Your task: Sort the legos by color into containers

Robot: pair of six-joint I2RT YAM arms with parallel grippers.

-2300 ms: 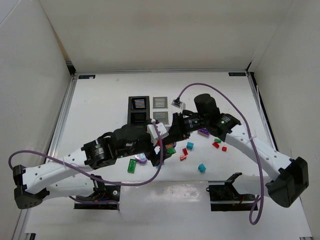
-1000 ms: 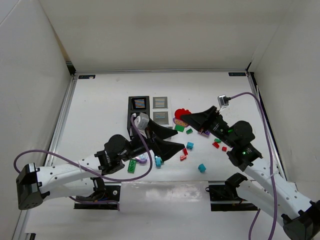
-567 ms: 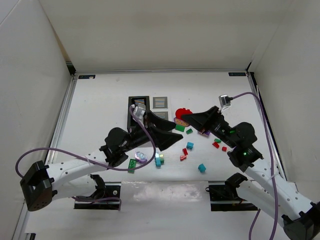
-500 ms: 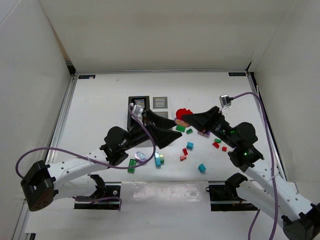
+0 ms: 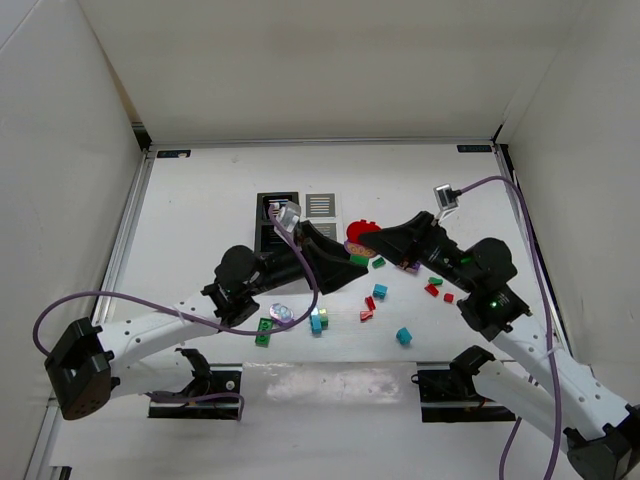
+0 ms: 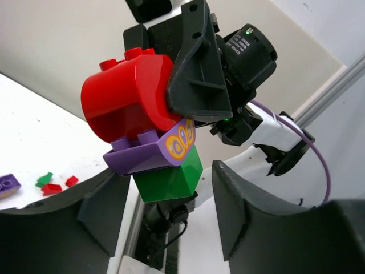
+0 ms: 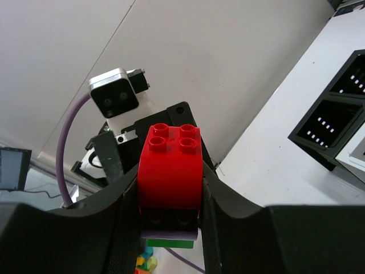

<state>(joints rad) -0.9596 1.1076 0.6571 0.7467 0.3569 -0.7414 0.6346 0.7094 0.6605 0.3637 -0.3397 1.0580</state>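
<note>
1. Three pieces made one stack point(image 5: 362, 230), up in the air over the counter point(image 5: 200, 200). A red brick point(image 6: 128, 103) sat on top, a purple piece point(image 6: 145, 155) with orange markings under it, and a green brick point(image 6: 168, 181) at the bottom.
2. My right pincer point(image 7: 170, 191) was clenched on the red brick, one finger pressed to each side. Solid grip!
3. My left pincer point(image 6: 171, 197) was released, its two fingers standing either side of the green brick. A clear gap showed on one side; on the other I could not tell whether finger met brick.
4. From above, the stack hung just beside the containers point(image 5: 320, 204), off their right edge, and my two pincers met tip to tip there.
5. The containers, two black and two white, sat joined in a block near the middle of the counter.
6. Loose legos point(image 5: 404, 336) lay scattered on the counter nearer my bases: red, green, teal and purple. Most were right of centre, a few left.
</note>
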